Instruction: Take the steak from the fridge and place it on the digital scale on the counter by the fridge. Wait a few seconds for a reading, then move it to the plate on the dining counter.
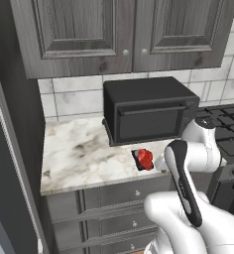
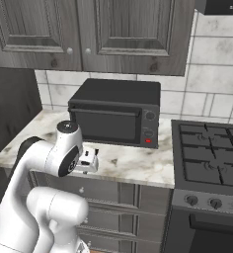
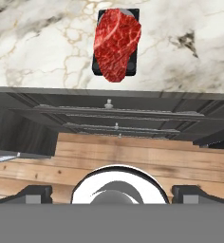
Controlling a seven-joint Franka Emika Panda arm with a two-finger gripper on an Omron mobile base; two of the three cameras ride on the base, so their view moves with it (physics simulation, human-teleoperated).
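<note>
- the steak (image 3: 116, 45) lies on the digital scale (image 3: 133, 66), covering most of the small black slab; only its edges and corners peek out around the meat.
- the scale sits close to the front edge of the marble table (image 1: 79, 154), just in front of the black toaster oven (image 1: 148, 111), above the grey drawers (image 1: 114, 198).
- the claw (image 3: 112, 192) stands fully open and holds nothing; its two dark fingertips (image 3: 35, 193) are wide apart, hanging out in front of the table edge, well clear of the steak and over the wooden floor (image 3: 133, 156).
- judging by this, the weighing pause is the step in hand: the meat is released and the hand is backed off.
- to do it well, keep the arm off the table and the scale, so nothing presses on the slab during the reading.
- for the pick-up that follows, i would come in from above and centre the open jaws across the steak's narrower width, since it is longer one way than the other.
- close on the meat itself, not on the slab under it; a low grip could catch the scale's edge and drag it off the near table edge.
- lift straight up before turning away, as the toaster oven stands just behind.
</note>
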